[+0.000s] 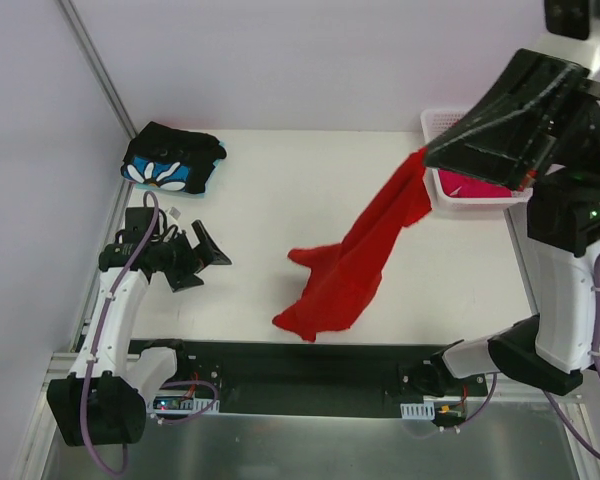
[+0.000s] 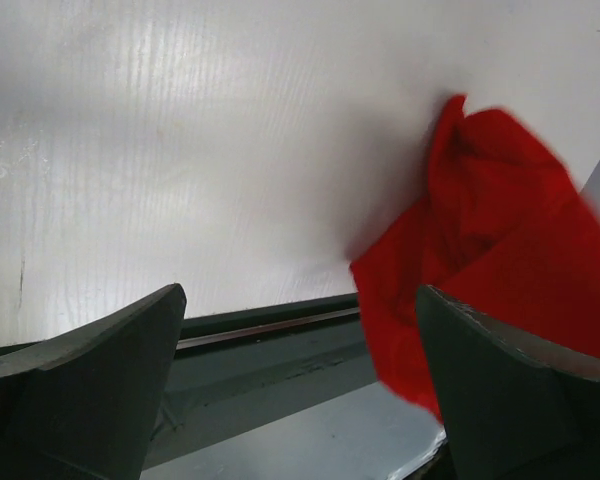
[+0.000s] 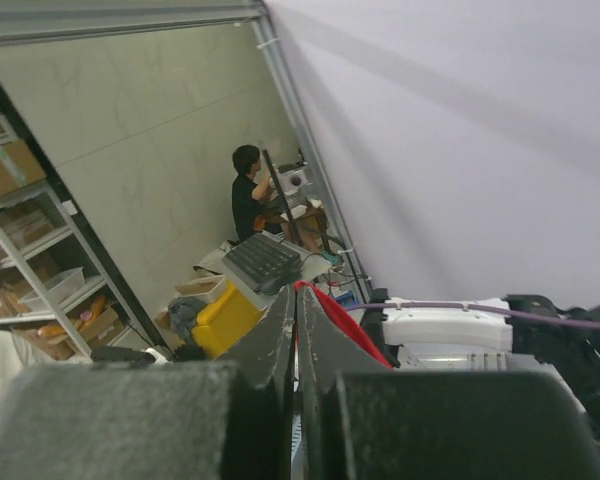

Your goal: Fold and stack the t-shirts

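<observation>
My right gripper (image 3: 296, 300) is squeezed shut on a bit of the red t-shirt (image 1: 350, 270). It holds the shirt up in the air, just beside the white basket (image 1: 438, 120). My right wrist view shows the red cloth pinched there, and in the top view the pinch shows at my fingertips. The shirt hangs slanting down and away from the basket, and its low end is in the air above the table (image 1: 260, 190).

My left gripper (image 1: 202, 265) is spread wide and holds nothing, far across the table from the basket. Its own view shows the shirt's low end close up.

The pink t-shirt (image 1: 470, 188) lies inside the basket. The black flower t-shirt (image 1: 170, 160) sits on the table's far side, well away from the basket.
</observation>
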Action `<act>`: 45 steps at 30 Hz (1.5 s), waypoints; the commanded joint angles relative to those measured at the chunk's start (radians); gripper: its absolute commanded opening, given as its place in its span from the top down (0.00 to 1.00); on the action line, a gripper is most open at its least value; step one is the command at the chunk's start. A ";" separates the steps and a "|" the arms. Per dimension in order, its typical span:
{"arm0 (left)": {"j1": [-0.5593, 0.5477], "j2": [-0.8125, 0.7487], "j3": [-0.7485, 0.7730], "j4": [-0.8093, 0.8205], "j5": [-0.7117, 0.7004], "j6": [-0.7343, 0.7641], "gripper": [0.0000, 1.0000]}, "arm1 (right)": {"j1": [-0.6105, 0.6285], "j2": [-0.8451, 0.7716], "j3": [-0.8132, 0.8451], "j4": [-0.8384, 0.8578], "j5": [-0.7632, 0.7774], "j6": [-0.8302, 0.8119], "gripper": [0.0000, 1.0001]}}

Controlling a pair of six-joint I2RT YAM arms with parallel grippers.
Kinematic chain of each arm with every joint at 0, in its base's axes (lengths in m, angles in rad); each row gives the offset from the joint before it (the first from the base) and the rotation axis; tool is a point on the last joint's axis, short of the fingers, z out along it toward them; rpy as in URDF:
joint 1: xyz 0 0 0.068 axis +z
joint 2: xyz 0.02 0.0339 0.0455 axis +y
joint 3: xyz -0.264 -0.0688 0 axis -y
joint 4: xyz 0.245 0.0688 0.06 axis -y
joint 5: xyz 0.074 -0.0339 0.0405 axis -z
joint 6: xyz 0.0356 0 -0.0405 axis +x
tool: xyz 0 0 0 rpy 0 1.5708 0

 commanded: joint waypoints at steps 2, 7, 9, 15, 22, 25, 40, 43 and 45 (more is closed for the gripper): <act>-0.041 0.021 -0.010 0.052 -0.005 -0.044 0.01 | -0.013 0.002 0.088 0.151 -0.013 0.146 0.99; -0.074 0.035 -0.016 0.074 -0.017 -0.063 0.01 | -0.059 0.011 0.070 0.150 -0.007 0.168 0.99; -0.078 0.035 -0.019 0.077 -0.019 -0.064 0.01 | -0.098 0.006 0.044 0.150 -0.019 0.169 0.99; -0.077 0.033 -0.022 0.083 -0.019 -0.070 0.01 | -0.271 0.038 -0.028 0.144 -0.045 0.168 0.99; -0.104 0.030 -0.025 0.095 -0.023 -0.089 0.01 | -0.475 0.269 0.020 0.181 -0.027 0.251 0.99; -0.112 0.029 -0.028 0.100 -0.023 -0.098 0.01 | -0.483 0.435 0.252 0.295 0.053 0.396 0.99; -0.309 -0.017 -0.042 0.155 -0.150 -0.176 0.01 | -0.477 0.335 -0.054 0.449 0.041 0.412 0.99; -0.444 0.006 -0.001 0.196 -0.233 -0.244 0.01 | -0.475 0.269 -0.177 0.466 0.012 0.375 0.99; -0.488 0.057 0.037 0.212 -0.264 -0.273 0.01 | -0.474 0.238 -0.253 0.475 -0.005 0.366 0.99</act>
